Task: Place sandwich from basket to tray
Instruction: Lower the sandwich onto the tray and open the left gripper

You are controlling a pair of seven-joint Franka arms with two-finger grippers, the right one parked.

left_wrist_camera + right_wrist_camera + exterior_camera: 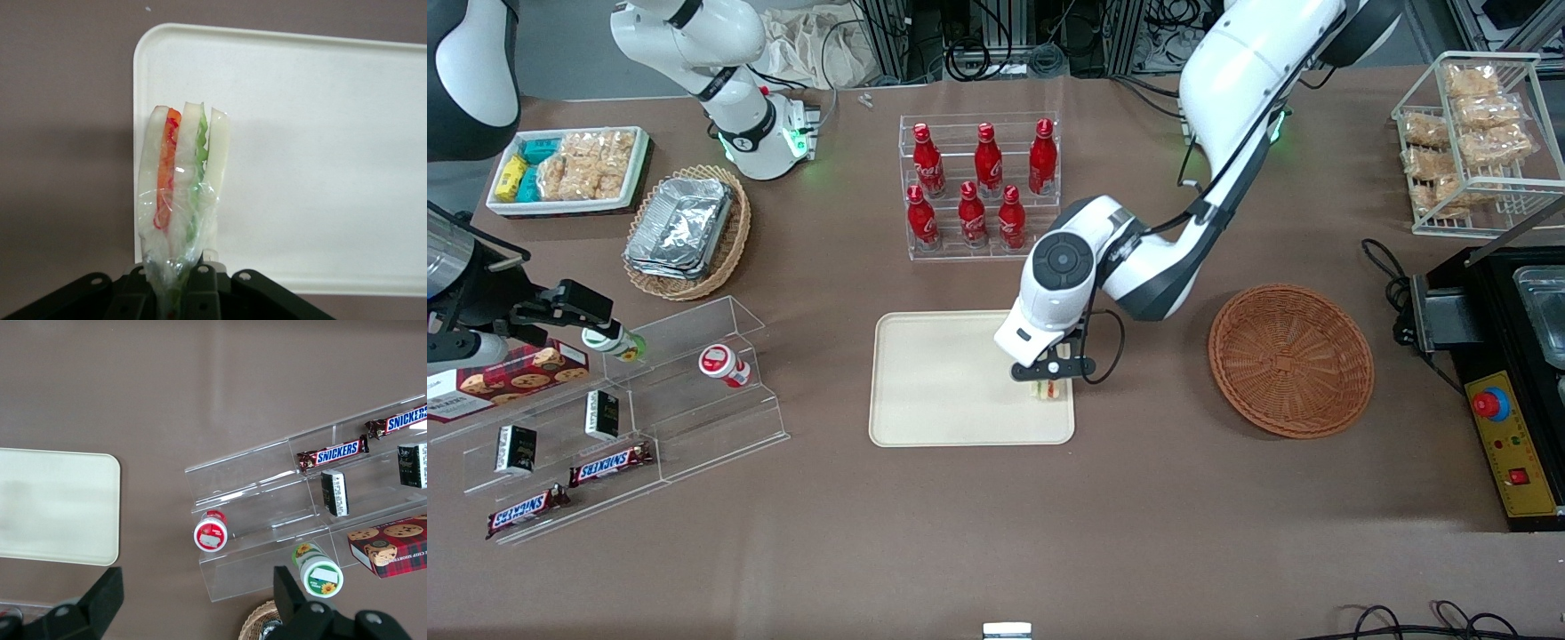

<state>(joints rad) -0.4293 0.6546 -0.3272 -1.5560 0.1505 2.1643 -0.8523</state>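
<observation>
Placing step. My gripper clenches the plastic-wrapped triangular white-bread sandwich over the flat beige rectangular tray, near its corner toward the round reddish-brown wicker basket. Next, I judge: lower, release.

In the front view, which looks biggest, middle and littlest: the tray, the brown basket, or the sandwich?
1. The tray, biggest.
2. The basket, a bit smaller and empty.
3. The sandwich, tiny, pinched in the gripper over the tray's corner nearest the basket.
</observation>
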